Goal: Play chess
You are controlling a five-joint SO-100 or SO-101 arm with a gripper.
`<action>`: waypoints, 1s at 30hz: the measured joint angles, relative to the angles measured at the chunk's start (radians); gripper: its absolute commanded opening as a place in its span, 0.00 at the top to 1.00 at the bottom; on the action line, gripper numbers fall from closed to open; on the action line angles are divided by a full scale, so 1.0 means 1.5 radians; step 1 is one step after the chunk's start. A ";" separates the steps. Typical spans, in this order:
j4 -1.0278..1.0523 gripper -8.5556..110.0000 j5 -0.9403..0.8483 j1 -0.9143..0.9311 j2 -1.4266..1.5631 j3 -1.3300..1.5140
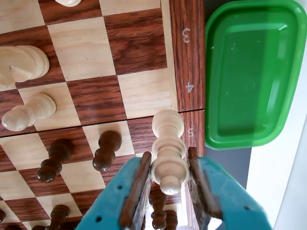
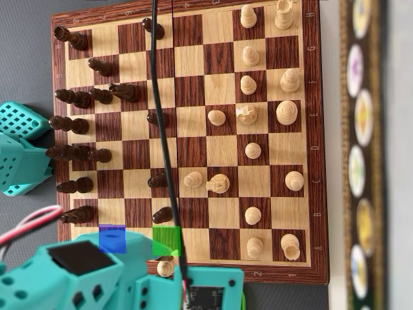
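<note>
The gripper (image 1: 168,179) is sitting at the bottom of the wrist view with its two wood-lined fingers (image 1: 135,191) closed most of the way around a pale chess piece (image 1: 169,153), one pad pressing on each side of its ribbed stem, so it is holding that piece and nothing else. The piece is standing roughly upright between the pads, its long axis running from the rounded head nearest the camera down to the base, which is lying over the dark square next to the border mark 5. In the overhead view the same pale piece (image 2: 166,267) is showing just at the near edge of the chessboard (image 2: 193,268), poking out beside the teal arm (image 2: 84,278). Whether the base is touching the wood or hanging just above it I cannot tell. Outward from the pincer, two dark pawns (image 1: 106,151) are standing close to the left in the wrist view, and more dark pieces are crowding below the fingers. To the right, past the board's rim, the green tray (image 1: 249,72) is lying empty and near. So the coming move is turning on side: the tray is lying to the right of the held piece, across only the border strip, while the open squares are stretching up and left.
</note>
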 measured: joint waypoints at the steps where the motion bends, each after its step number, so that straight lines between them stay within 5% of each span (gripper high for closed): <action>1: 0.006 0.83 0.000 0.001 0.004 0.000; 30: 0.021 0.83 0.000 0.004 0.021 0.061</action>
